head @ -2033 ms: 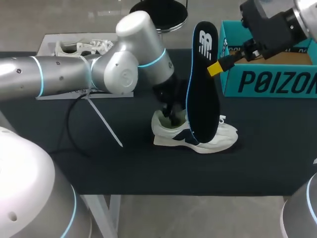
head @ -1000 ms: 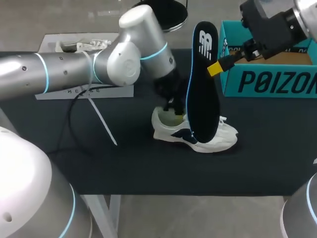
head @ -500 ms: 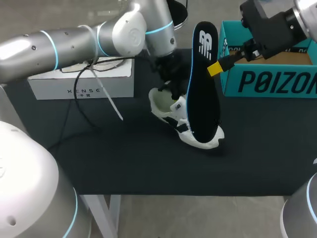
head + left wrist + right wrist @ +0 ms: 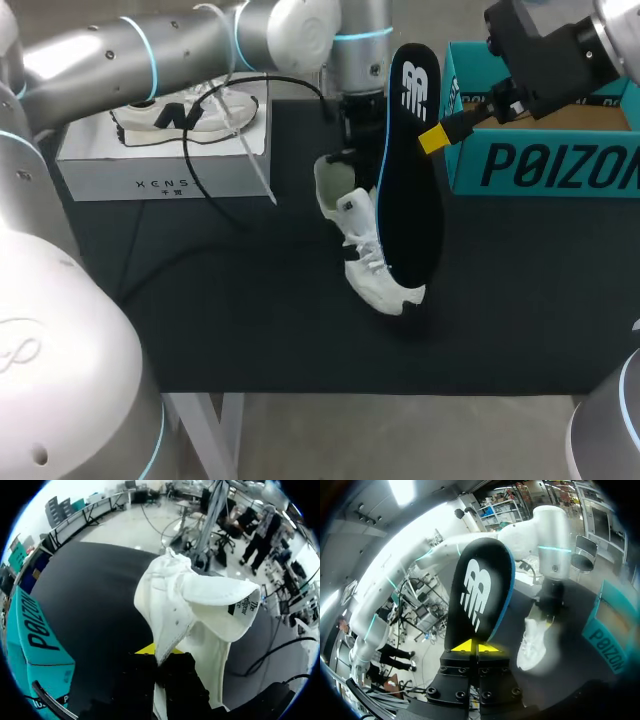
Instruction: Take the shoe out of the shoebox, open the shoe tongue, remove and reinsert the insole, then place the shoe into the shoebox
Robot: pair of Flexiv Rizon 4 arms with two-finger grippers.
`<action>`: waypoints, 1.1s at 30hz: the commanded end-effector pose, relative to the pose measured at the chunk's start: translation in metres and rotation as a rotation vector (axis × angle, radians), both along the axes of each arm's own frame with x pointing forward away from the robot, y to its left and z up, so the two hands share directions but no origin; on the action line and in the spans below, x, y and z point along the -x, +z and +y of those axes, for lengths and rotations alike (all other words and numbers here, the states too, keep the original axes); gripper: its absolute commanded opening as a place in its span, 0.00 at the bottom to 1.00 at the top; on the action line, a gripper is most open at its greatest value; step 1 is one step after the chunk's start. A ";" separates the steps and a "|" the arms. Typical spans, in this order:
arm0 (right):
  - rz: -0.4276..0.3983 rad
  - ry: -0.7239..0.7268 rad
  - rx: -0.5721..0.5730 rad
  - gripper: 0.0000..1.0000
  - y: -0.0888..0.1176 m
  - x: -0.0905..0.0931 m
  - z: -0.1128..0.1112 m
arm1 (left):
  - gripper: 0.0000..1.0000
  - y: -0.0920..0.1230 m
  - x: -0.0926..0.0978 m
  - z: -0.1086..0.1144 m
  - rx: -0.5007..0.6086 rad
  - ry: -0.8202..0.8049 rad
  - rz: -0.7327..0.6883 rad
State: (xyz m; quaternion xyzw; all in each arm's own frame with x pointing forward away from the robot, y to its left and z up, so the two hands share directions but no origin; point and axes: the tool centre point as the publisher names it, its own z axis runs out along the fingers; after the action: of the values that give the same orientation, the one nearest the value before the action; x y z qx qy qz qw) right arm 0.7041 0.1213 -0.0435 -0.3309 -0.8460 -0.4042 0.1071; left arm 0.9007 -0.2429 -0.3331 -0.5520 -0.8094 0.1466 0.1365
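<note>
The black bench (image 4: 200, 320) carries a teal shoebox (image 4: 540, 165) at its far right side and a white box (image 4: 160, 170) at its far left side, with a second shoe (image 4: 180, 112) lying on top of it. Between the two boxes, the left tool (image 4: 157, 652) is clenched on the rim of the white shoe (image 4: 365, 250), which hangs heel up and toe down. Just beside the shoe, the right tool (image 4: 476, 647) grasps the dark insole (image 4: 410, 190) and holds it upright, outside the shoe.
</note>
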 end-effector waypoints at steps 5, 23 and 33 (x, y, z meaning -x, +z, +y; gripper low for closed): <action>0.002 0.001 0.003 0.00 0.000 -0.002 0.002 | 0.00 -0.007 0.006 -0.015 -0.129 -0.274 0.017; 0.002 0.001 0.003 0.00 0.000 -0.002 0.002 | 0.00 -0.037 0.018 -0.035 -0.130 -0.367 0.035; 0.002 0.001 0.003 0.00 0.000 -0.002 0.002 | 1.00 -0.047 0.021 -0.040 -0.082 -0.355 -0.044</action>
State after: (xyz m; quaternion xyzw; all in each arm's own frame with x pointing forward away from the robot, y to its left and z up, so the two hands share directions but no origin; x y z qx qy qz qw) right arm 0.7041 0.1213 -0.0435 -0.3309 -0.8459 -0.4042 0.1071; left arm 0.8877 -0.2888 -0.3811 -0.6820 -0.7050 0.0729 0.1801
